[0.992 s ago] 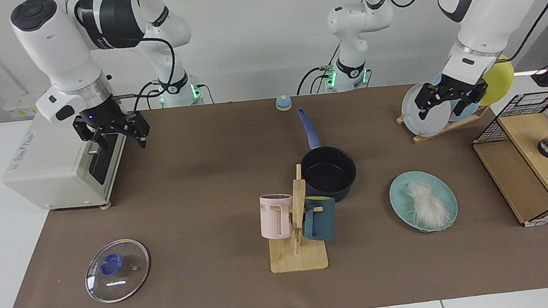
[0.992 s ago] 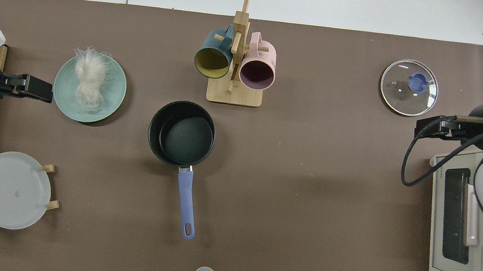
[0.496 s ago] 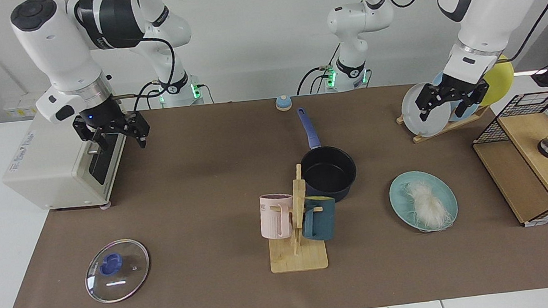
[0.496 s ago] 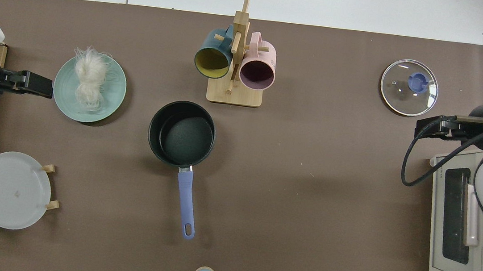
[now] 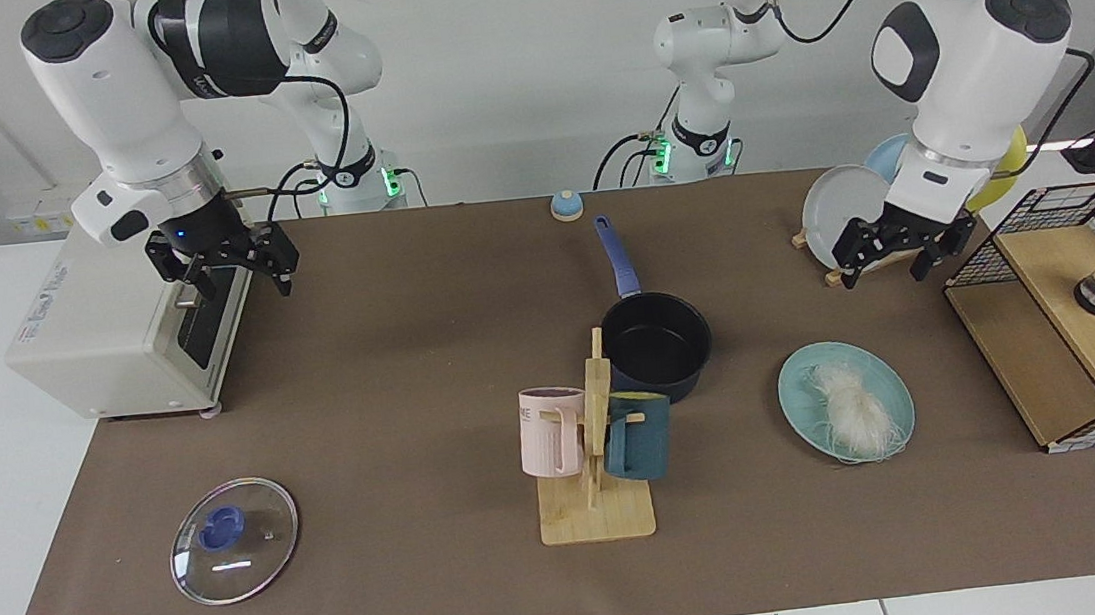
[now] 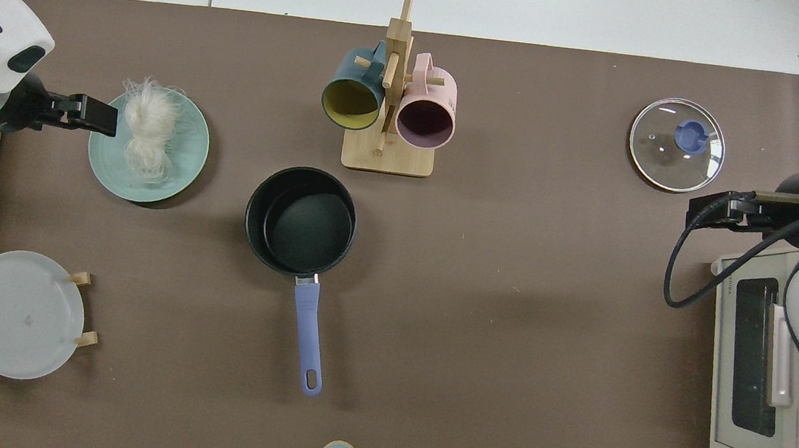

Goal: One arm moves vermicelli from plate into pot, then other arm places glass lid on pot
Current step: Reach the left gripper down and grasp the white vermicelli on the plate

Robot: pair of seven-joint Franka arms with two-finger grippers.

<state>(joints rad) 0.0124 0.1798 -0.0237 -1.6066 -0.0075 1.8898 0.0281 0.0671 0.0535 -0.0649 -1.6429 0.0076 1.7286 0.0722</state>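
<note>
The vermicelli [image 5: 854,409] [image 6: 148,125] lies as a white bundle on the teal plate [image 5: 802,393] [image 6: 184,157]. The navy pot [image 5: 656,342] [image 6: 301,220] stands empty mid-table, its blue handle pointing toward the arm bases. Flat on the brown mat lies the glass lid [image 5: 232,526] [image 6: 677,144]. My left gripper [image 5: 890,259] [image 6: 103,116] hangs open above the mat just behind the plate, holding nothing. Over by the toaster oven, my right gripper [image 5: 228,273] [image 6: 705,210] waits open and empty, well away from the lid.
A wooden mug rack [image 5: 597,504] with a pink and a dark teal mug stands in front of the pot. A toaster oven [image 5: 107,320], a plate rack [image 5: 854,208] with grey, blue and yellow plates, a wire basket [image 5: 1081,316] and a small bell [image 5: 566,205] line the edges.
My left gripper has dropped lower and moved from in front of the plate rack toward the teal plate. The right arm has not moved.
</note>
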